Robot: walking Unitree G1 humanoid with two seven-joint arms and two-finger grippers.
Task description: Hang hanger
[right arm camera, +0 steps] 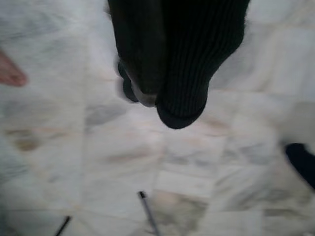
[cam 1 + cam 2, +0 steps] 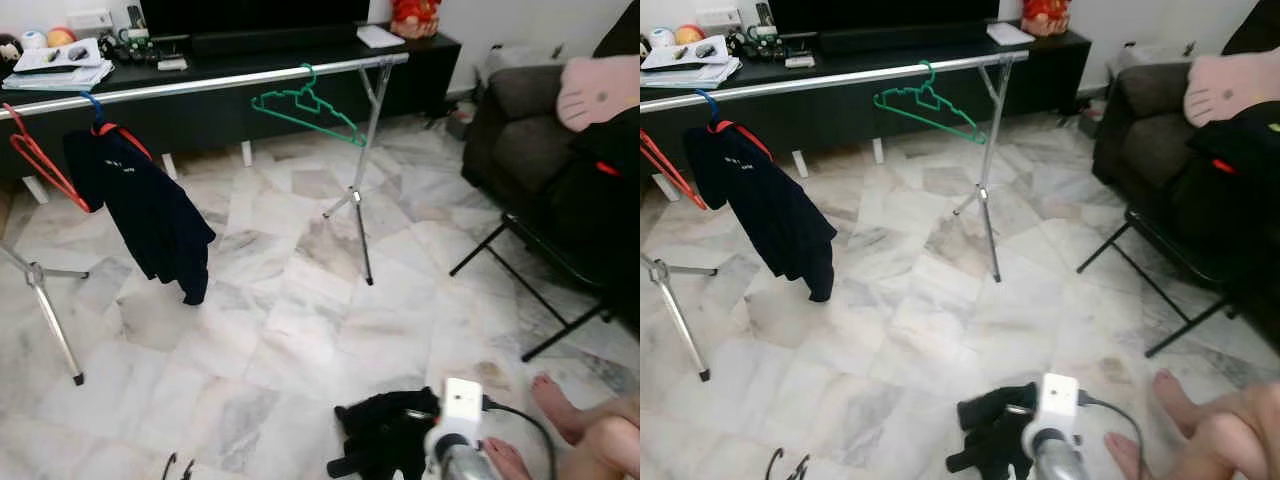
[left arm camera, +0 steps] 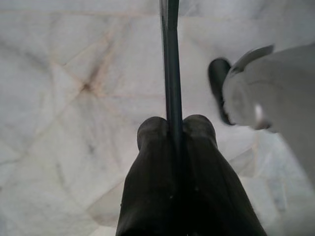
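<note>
Already the left gripper [image 3: 174,129] is clamped on a thin dark rigid hanger rod [image 3: 170,59] low over the marble floor [image 2: 300,330], light but slippery, while the right gripper [image 1: 147,93] carries a soft black knit garment [image 1: 197,59].

- No text, brand, number or sign can be read in any view.
- A small pale mark is seen on the chest of the dark navy shirt [image 2: 145,205] hung on the clothes rail [image 2: 200,83]; its letters are too small to be made out.
- Printed matter is seen on the stack of papers [image 2: 62,66] on the black TV console [image 2: 250,95]; nothing on it can be resolved.
- The white camera housing [image 2: 462,402] on the right wrist bears no legible marking.
</note>
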